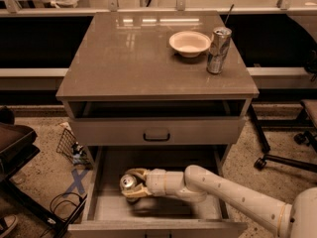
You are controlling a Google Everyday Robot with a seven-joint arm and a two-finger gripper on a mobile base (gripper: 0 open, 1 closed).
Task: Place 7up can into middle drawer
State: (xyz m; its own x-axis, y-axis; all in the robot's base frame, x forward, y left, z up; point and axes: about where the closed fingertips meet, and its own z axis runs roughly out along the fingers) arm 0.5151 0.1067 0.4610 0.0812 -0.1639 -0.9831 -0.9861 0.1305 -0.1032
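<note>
The 7up can (128,182) shows its silver top and is between the fingers of my gripper (134,185), tilted, low inside the open middle drawer (106,208). The drawer is pulled out at the bottom of the cabinet, with a pale floor and side walls. The gripper is opening around the can at the drawer's left half, and my white arm (233,198) reaches in from the lower right. The can's label is mostly hidden by the fingers (140,173). I cannot tell whether the can touches the drawer floor.
The drawer above has a flat front with a black handle (156,135). On the cabinet top (133,58) stand a white bowl (189,42) and a taller slim can (218,50). A chair base (277,158) is at the right, a wire basket (67,144) and black furniture (15,148) at the left.
</note>
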